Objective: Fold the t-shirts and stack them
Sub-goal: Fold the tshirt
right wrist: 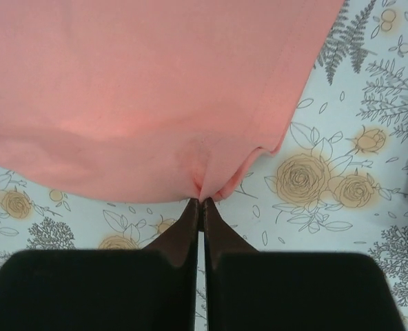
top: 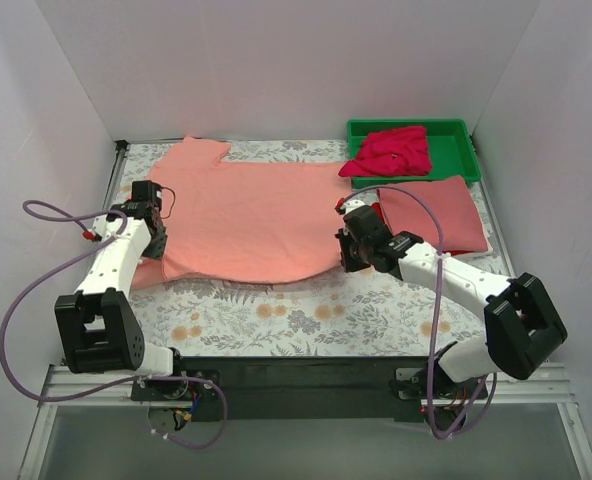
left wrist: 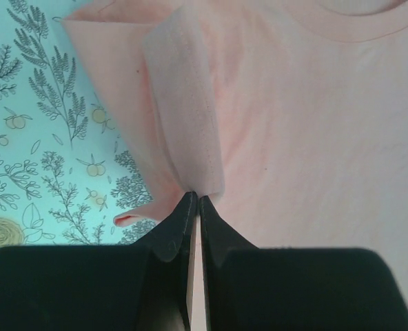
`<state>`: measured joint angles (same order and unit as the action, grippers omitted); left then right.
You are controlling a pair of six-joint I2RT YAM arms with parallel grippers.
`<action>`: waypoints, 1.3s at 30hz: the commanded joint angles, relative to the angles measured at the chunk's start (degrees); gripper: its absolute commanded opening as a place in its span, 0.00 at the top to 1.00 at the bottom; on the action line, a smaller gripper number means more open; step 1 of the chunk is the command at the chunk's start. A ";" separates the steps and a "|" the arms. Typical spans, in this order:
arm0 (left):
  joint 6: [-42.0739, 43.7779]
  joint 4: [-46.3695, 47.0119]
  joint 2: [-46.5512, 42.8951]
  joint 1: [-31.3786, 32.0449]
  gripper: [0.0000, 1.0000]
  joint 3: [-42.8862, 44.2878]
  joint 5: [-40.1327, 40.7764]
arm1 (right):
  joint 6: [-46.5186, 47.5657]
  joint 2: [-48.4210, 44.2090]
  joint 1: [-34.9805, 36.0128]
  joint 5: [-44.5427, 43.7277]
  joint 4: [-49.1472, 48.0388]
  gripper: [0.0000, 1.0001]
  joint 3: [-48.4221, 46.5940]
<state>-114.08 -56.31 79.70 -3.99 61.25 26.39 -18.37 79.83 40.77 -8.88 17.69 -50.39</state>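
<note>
A light salmon-pink t-shirt [top: 256, 215] lies spread across the flowered table, collar toward the left. My left gripper [top: 154, 222] is at the shirt's left end, shut on a raised fold of its cloth [left wrist: 183, 124] beside the collar [left wrist: 362, 24]. My right gripper [top: 350, 248] is at the shirt's right end, shut on a pinch of the hem [right wrist: 211, 181]. A folded dusty rose t-shirt [top: 431, 212] lies to the right of it. A crumpled magenta-red t-shirt [top: 388, 152] sits in the green tray [top: 456, 128].
The green tray stands at the back right corner. White walls close the table on the left, back and right. Flowered tablecloth [top: 276, 315] shows between the shirt and the arm bases. Purple cables loop beside both arms.
</note>
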 commanded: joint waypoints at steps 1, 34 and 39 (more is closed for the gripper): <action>-1.85 1.55 4.13 -0.14 1.00 6.76 3.40 | 3.42 2.78 -3.32 3.95 1.11 0.99 -6.20; 42.97 23.45 42.73 5.04 0.33 41.22 -0.11 | 6.50 20.72 -16.60 9.15 4.45 0.59 -23.17; 41.66 23.88 36.33 5.48 0.20 36.16 -0.10 | 7.38 17.73 -15.90 13.80 4.54 0.35 -22.39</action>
<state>-74.37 -33.39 123.70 0.91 99.26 26.20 -11.77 100.68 24.16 1.98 21.50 -71.42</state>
